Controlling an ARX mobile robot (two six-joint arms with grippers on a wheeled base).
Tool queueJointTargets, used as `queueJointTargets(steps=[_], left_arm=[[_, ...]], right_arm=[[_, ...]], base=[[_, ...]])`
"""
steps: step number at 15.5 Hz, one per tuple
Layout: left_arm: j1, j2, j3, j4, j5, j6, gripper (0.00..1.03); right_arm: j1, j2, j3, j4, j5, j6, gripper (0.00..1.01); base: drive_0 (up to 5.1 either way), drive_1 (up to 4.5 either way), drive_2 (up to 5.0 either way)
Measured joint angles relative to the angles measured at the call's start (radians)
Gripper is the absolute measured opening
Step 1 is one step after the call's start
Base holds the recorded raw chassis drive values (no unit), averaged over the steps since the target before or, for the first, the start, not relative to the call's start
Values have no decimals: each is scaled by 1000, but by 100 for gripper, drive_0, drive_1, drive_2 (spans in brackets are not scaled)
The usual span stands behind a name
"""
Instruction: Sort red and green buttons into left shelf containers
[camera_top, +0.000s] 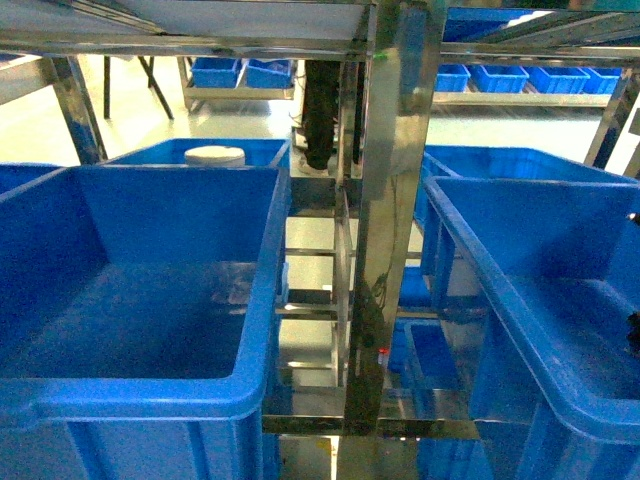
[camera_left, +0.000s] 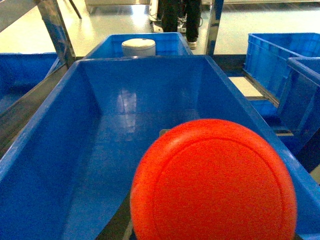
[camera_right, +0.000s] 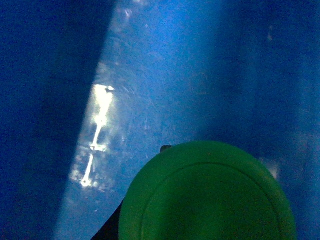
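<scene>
Left wrist view: round red mushroom-cap button (camera_left: 214, 182) fills the near field at the left gripper, cap facing the camera — grip unseen, cannot tell. Ahead and below, the deep bright-blue plastic bin (camera_left: 40, 150), bare smooth floor, ample room. Round green mushroom-cap button (camera_right: 207, 195) likewise at the right gripper, over blue plastic.

Left wrist-mounted view. A red button (camera_left: 215, 182), seen cap-on and filling the lower right foreground, sits over a deep blue bin (camera_left: 107, 135) with a rolled rim and a bare floor. Behind it stands a second blue bin (camera_left: 172, 44) holding a white cylindrical object (camera_left: 138, 47). Further blue bins (camera_left: 280, 55) lie to the right (another at the left edge); a metal shelf upright (camera_left: 56, 31) rises upper left. Gripper fingers are not visible
</scene>
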Motion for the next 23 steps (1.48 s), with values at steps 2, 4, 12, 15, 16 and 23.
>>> queueJointTargets(steps=[2, 4, 12, 15, 16, 23], left_arm=[[0, 0, 0, 0, 0, 0, 26], [0, 0, 0, 0, 0, 0, 26], [0, 0, 0, 0, 0, 0, 26], [0, 0, 0, 0, 0, 0, 26], [0, 0, 0, 0, 0, 0, 26], [0, 0, 0, 0, 0, 0, 26]], right_arm=[[-9, 80, 52, -53, 24, 18, 26], [-14, 82, 51, -32, 31, 26, 31], [-14, -154, -255, 460, 55, 102, 98], [-47, -351, -475, 627, 25, 94, 98], [-63, -431, -548, 703, 8, 95, 98], [-126, -1143, -966, 564, -140, 119, 98]], base=[[0, 0, 0], [0, 0, 0], [0, 0, 0], [0, 0, 0], [0, 0, 0], [0, 0, 0]])
